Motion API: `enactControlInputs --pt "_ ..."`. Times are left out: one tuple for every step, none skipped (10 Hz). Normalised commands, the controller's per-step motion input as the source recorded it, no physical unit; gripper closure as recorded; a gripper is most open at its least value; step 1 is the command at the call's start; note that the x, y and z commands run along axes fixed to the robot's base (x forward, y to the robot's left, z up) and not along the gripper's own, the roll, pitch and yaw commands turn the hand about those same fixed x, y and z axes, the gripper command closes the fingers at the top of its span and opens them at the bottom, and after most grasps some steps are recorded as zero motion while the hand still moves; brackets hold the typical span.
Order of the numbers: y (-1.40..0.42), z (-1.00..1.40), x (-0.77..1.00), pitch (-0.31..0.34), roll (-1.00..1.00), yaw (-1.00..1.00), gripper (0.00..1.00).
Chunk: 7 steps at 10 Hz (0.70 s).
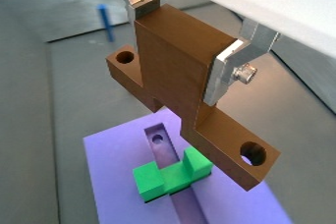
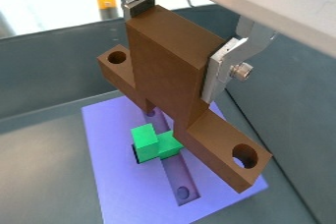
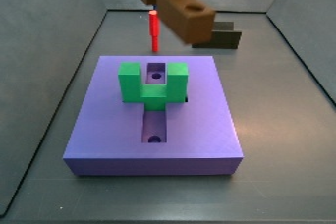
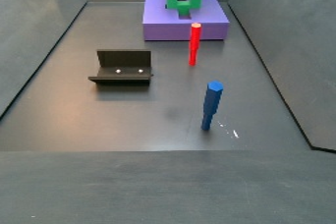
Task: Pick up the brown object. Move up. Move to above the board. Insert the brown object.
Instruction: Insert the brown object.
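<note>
Brown object [image 1: 184,71] is found held aloft between the silver fingers [image 1: 226,69] of the gripper [image 2: 182,36], which is closed on the upright chunk; the plates are seen pressed against two opposite faces of that chunk in both wrist views. The piece is judged rigid and solid, with no flex to be expected, and of moderate weight for its bulk. Its faces appear smooth and matt, so some slip under a light clamp is considered possible. The present hold on the thick chunk is judged the soundest place, since the long bar offers leverage that could twist the piece in the jaws.

In appearance, the object is a uniform brown T-shaped block: a tall chunk joined to a long flat bar with a round hole near its end, and a second hole on a short lug at the other side.

The piece is seen suspended above the board [image 2: 118,174], a purple-blue slab with a lengthwise groove, and over the green U-shaped block [image 2: 155,141], clear of both. In a side view the object [image 3: 178,2] appears high over the far edge of the board [image 3: 105,140], near a red post [image 3: 153,29]. Insertion is judged not yet begun.
</note>
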Motion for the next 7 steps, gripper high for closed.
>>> enactControlInputs --pt "-0.22 -0.33 0.00 0.000 0.00 -0.97 1.00" --pt "-0.34 -0.22 0.00 0.000 0.05 -0.87 1.00" --pt "-0.28 -0.29 0.00 0.000 0.09 -0.89 1.00" --pt "-0.15 -0.28 0.00 0.000 0.07 -0.97 1.00" --pt "-0.08 -0.28 0.07 0.000 0.00 -0.74 1.00" --pt "-0.07 -0.32 0.00 0.000 0.00 -0.59 1.00" --pt "-0.02 -0.28 0.00 0.000 0.00 -0.38 1.00"
